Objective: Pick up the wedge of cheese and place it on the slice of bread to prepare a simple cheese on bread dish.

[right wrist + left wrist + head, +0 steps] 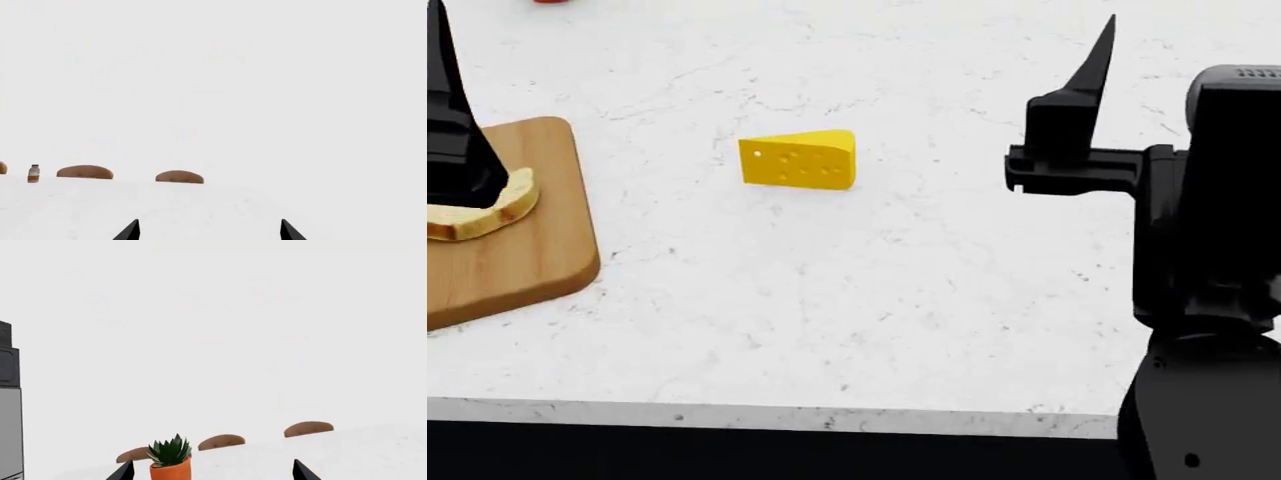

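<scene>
The wedge of cheese [801, 160], bright yellow with small holes, lies on the white marble table in the head view. Left of it the slice of bread [481, 215] lies on the wooden cutting board [527, 270]. My left gripper [212, 470] is open and empty; one dark fingertip [451, 130] stands over the bread and hides part of it. My right gripper [209, 230] is open and empty; its fingertip [1088, 80] points up, well right of the cheese. Neither wrist view shows the cheese or the bread.
The table's front edge [761, 415] runs along the bottom of the head view. A potted plant [171, 460], chair backs [308, 428] and a small bottle [33, 173] stand at the far side. An orange-red object [551, 1] shows at the top left.
</scene>
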Available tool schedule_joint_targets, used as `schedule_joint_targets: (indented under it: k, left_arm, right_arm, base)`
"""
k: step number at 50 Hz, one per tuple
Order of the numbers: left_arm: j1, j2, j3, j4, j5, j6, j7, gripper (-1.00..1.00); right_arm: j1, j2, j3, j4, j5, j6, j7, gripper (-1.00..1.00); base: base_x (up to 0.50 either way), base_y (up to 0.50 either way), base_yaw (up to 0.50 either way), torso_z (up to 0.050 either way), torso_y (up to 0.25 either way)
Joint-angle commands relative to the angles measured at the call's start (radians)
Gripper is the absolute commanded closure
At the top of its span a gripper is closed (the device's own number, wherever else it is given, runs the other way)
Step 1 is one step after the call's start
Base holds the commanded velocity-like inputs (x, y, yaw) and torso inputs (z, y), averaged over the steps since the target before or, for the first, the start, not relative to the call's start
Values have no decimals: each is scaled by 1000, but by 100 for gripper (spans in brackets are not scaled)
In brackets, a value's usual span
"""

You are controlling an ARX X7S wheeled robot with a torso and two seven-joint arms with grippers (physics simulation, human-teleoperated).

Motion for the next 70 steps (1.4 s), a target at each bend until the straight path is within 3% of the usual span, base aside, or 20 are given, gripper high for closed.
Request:
schedule_joint_targets:
  k: [1, 33, 66, 70]
  left_arm:
    - [-38, -5, -7, 12, -12, -36, -4, -100]
    - [-79, -5, 17, 7, -21, -48, -14, -100]
    - [-83, -17, 17, -30, -22, -16, -17, -100]
    - [-108, 48, -92, -86, -90, -44, -8, -100]
  right_arm:
    - [75, 10, -31, 28, -11, 18, -4, -100]
    - [71, 22, -25, 4, 17, -16, -26, -100]
    - [83, 16, -32, 29, 45, -22, -39, -100]
    - [105, 16, -64, 57, 26, -28, -41, -100]
  base:
    - [0, 0, 0, 0, 0]
    - [0, 0, 0, 0, 0]
    - [76, 245, 0, 0, 0]
    - [0, 0, 0, 0, 0]
